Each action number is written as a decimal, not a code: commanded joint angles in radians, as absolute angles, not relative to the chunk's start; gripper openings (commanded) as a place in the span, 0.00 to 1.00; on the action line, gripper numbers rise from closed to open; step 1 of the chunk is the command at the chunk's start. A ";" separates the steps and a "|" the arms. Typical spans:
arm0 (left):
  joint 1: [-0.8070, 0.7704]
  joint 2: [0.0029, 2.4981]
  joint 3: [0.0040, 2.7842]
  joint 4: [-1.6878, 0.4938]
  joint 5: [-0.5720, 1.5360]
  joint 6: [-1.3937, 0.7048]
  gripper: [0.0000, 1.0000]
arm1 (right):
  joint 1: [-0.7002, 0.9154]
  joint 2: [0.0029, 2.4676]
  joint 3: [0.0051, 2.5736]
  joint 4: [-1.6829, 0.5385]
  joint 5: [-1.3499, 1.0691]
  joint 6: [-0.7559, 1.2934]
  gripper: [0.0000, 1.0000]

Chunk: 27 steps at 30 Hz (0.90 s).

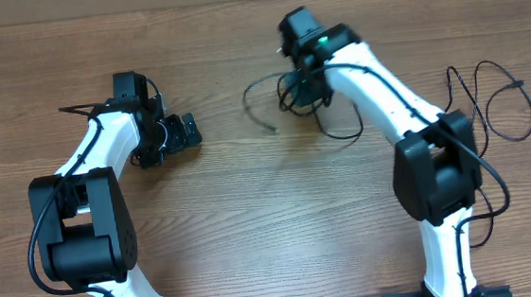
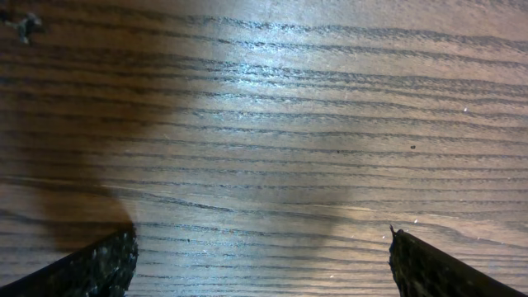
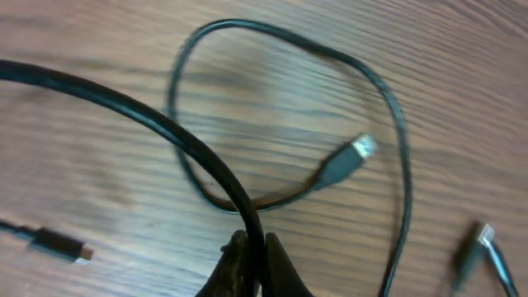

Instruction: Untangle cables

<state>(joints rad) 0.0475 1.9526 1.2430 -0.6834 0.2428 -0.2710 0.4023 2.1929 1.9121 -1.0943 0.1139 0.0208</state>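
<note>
1. Right gripper (image 3: 252, 257): jaws clenched on one strand of the cables (image 3: 132, 106), looped on the table (image 1: 250, 197) beneath it.
2. Left gripper (image 2: 262, 266): fingers spread, empty, well apart from the cords.
3. Draw your held strand out slowly; keep the plug (image 3: 342, 165) from snagging the loop.

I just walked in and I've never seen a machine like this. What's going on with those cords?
The right hand is pinching one black cable out of a loose tangle on the table. Other loops and a plug lie on the wood nearby. The left hand is open over bare wood, holding nothing. The cords are not yet separated.
</note>
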 commanded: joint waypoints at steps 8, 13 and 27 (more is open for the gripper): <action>0.065 2.061 1.167 -0.698 0.173 -0.270 0.99 | 0.182 2.151 1.936 -1.191 0.131 0.221 0.04; 0.065 2.061 1.167 -0.698 0.173 -0.270 1.00 | 0.110 2.152 1.935 -1.223 0.118 0.270 0.05; 0.065 2.061 1.167 -0.698 0.173 -0.270 1.00 | 0.097 2.152 1.935 -1.221 0.104 0.269 1.00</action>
<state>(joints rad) 0.0475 1.9526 1.2430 -0.6834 0.2428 -0.2710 0.0933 2.1925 1.9125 -1.2240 0.1043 0.2623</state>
